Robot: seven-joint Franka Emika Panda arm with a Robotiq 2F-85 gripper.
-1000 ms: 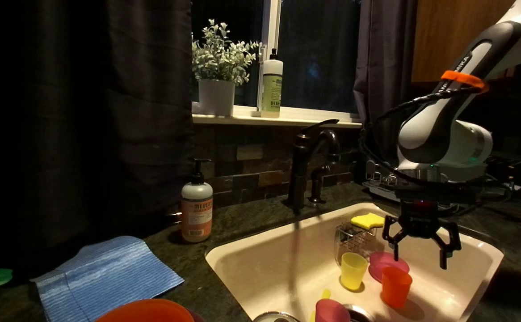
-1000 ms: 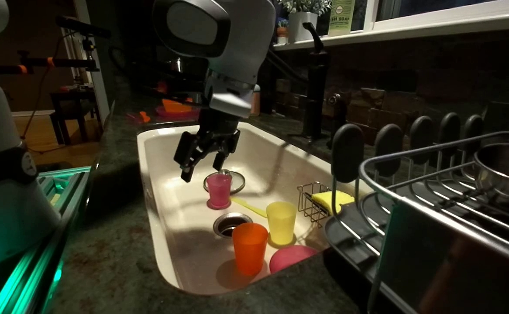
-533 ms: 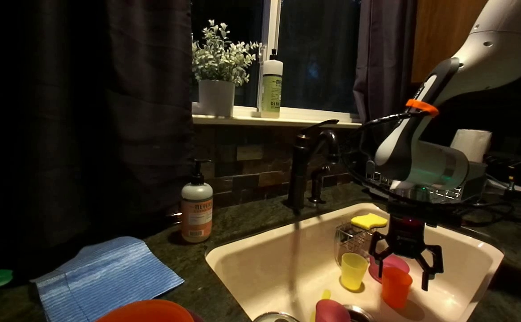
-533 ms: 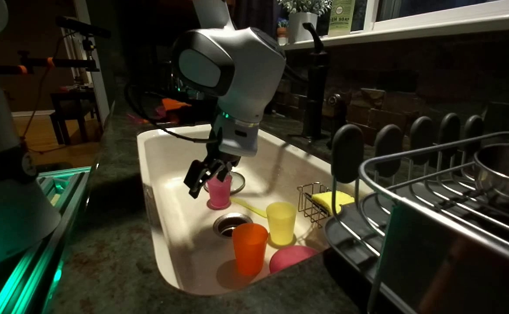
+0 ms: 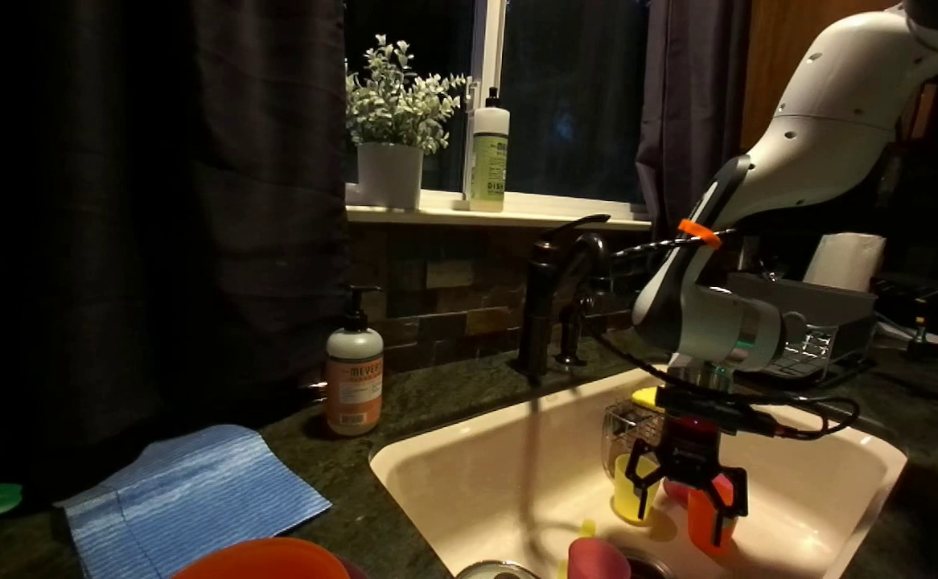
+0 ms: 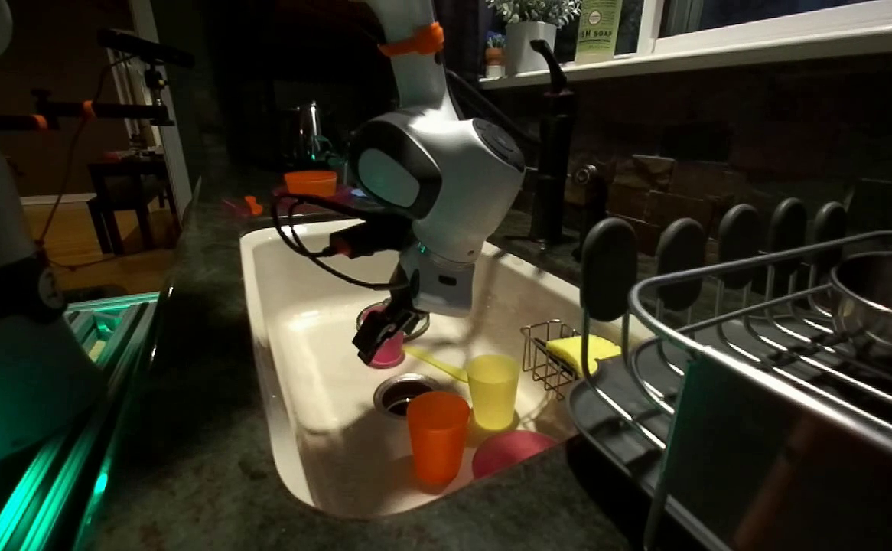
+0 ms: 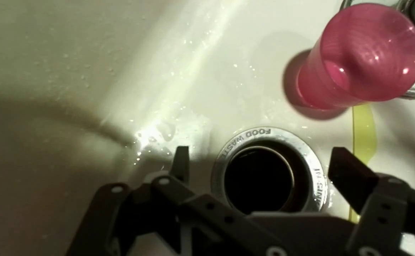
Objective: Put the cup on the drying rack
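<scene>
In the wrist view, your black 2-fingered gripper (image 7: 259, 161) spreads wide over the round metal drain (image 7: 259, 181), whose ring reads "FOOD WASTE"; the translucent pink plastic tumbler (image 7: 362, 60) stands upright near the drain, apart from your gripper. Bare white sink (image 7: 207, 89) lies left of the drain.

In an exterior view you can read "MEYER" on the orange-labelled pump bottle (image 5: 355, 386), well apart from the drain.

In an exterior view your gripper hides part of the tumbler; the grey metal wire drying rack (image 6: 798, 396) stands across the sink's rim from the drain.
</scene>
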